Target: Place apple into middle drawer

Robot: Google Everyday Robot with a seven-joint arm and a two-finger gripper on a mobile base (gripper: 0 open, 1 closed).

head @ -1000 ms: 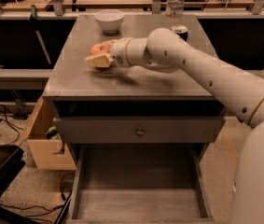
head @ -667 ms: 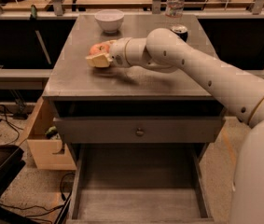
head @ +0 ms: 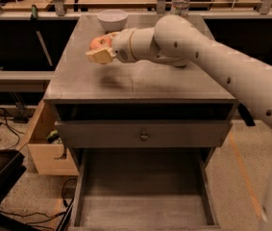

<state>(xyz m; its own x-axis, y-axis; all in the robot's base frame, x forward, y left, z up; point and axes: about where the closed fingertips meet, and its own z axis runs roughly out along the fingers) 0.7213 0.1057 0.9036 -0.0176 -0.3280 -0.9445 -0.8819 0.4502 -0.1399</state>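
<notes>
Round red-orange apple [head: 99,42], tight between fingers of cream two-finger gripper [head: 102,50], now higher above grey wooden cabinet top [head: 140,83].

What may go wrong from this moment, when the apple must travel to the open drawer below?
1. The gripper holds the apple over the cabinet top, while the middle drawer lies far below in front. On this long way the apple might slip and roll to the floor.
2. The drawer front with the knob stands above the drawer's rear; the descending arm may strike it.
3. The white bowl is close behind the gripper; a backward swing could knock it.
</notes>
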